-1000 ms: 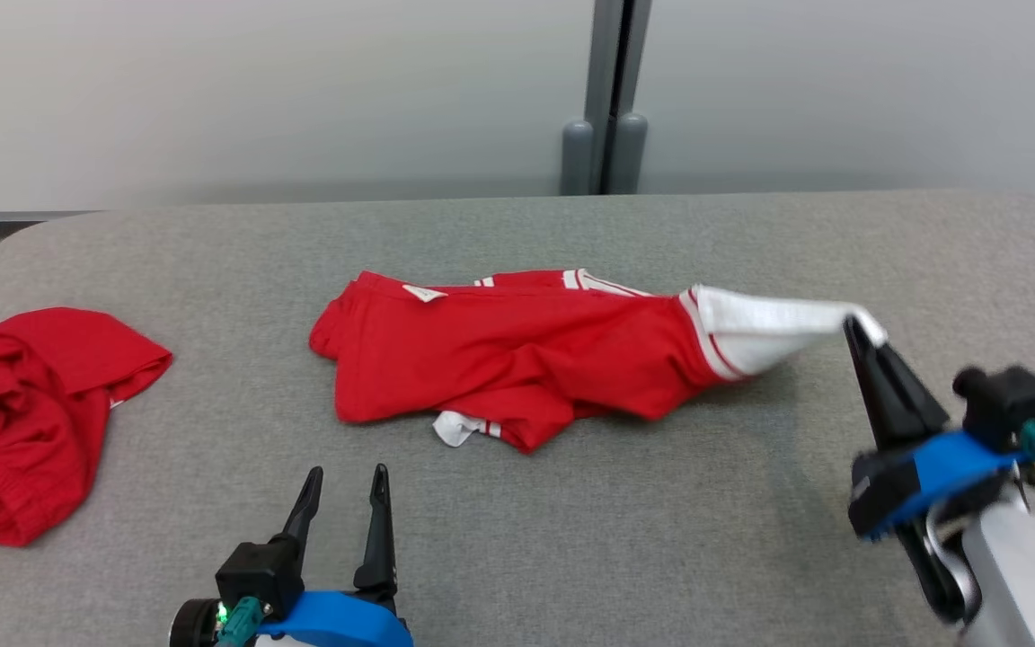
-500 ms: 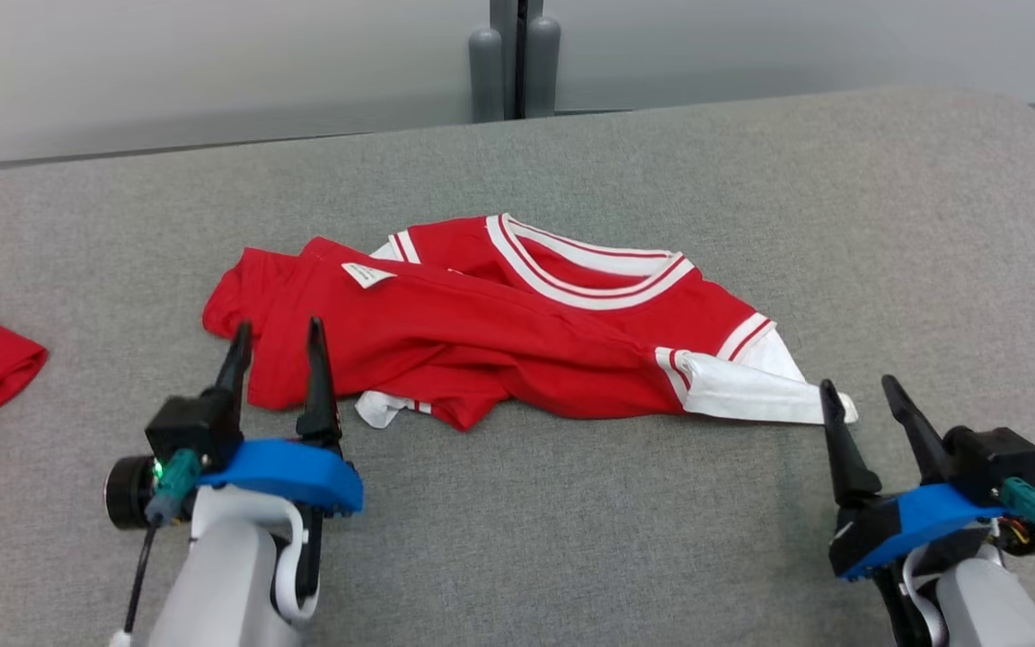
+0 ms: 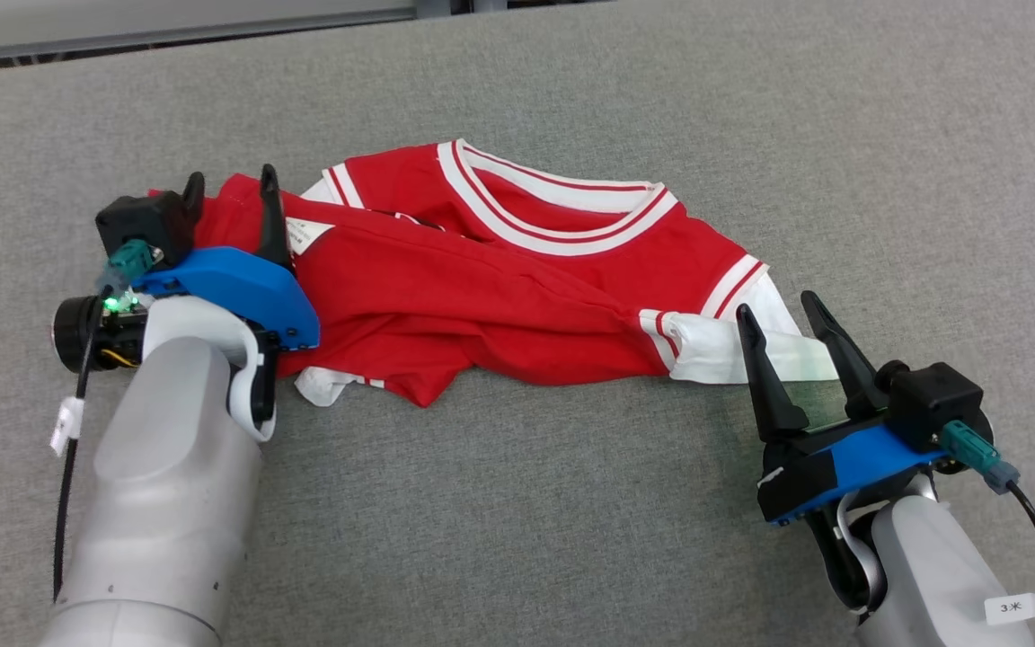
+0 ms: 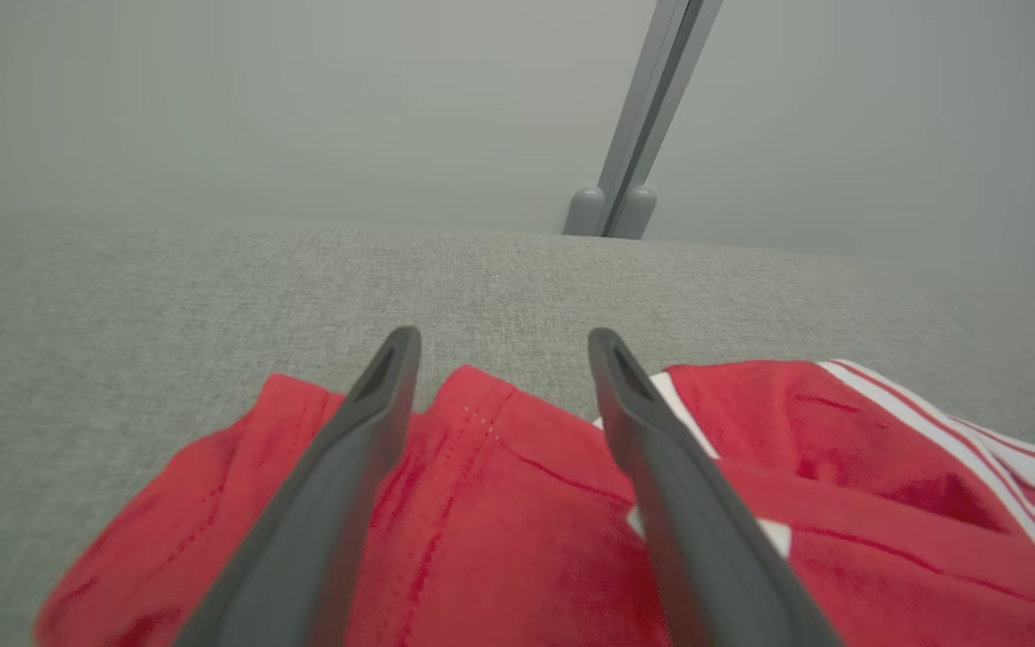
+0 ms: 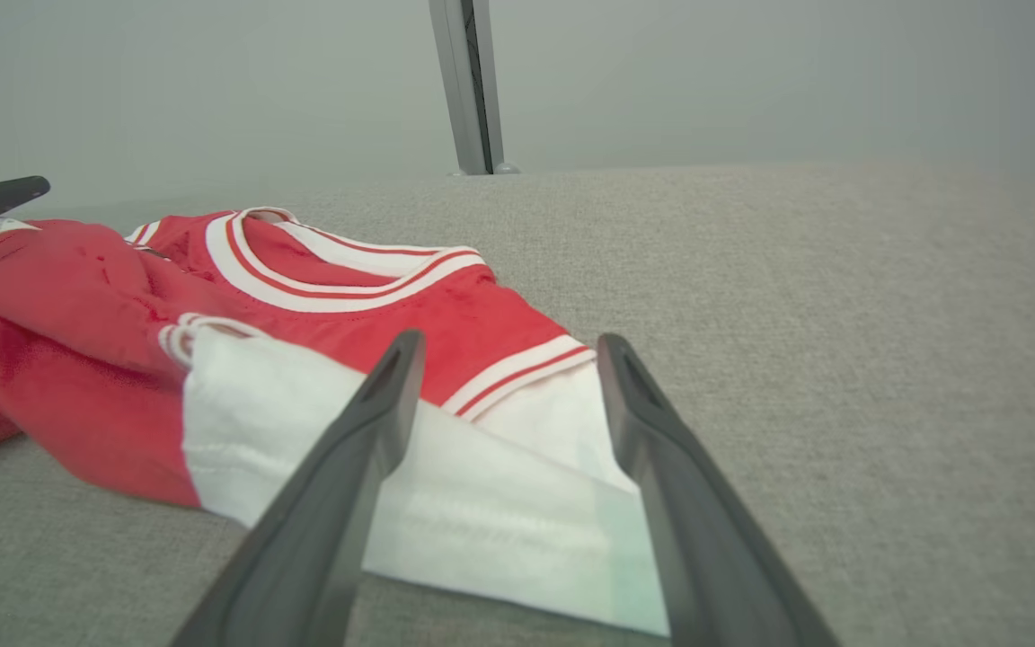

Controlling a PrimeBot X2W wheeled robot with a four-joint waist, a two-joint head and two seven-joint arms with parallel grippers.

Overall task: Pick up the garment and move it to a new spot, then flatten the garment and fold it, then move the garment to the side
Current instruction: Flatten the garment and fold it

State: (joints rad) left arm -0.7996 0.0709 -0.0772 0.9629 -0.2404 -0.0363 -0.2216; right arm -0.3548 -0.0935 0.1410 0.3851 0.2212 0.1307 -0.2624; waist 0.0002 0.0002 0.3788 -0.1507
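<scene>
The garment [image 3: 499, 288] is a red shirt with white sleeves and a white-striped collar, lying crumpled across the middle of the grey table [image 3: 751, 117]. My left gripper [image 3: 230, 180] hovers open over its left red edge [image 4: 499, 485], fingers astride a fold. My right gripper [image 3: 780, 305] stands open over the white sleeve [image 3: 733, 355] at the garment's right end. In the right wrist view that sleeve [image 5: 446, 503] lies flat on the cloth between and beneath my two spread fingers.
The grey padded table [image 5: 841, 314] runs wide to the right and front of the garment. A pale wall with a grey vertical post [image 4: 634, 135] stands behind the table's far edge.
My right gripper has let go of the white sleeve and opened; the sleeve now lies on the table. The head camera has tilted down. My left gripper has reached forward over the garment's left edge.
</scene>
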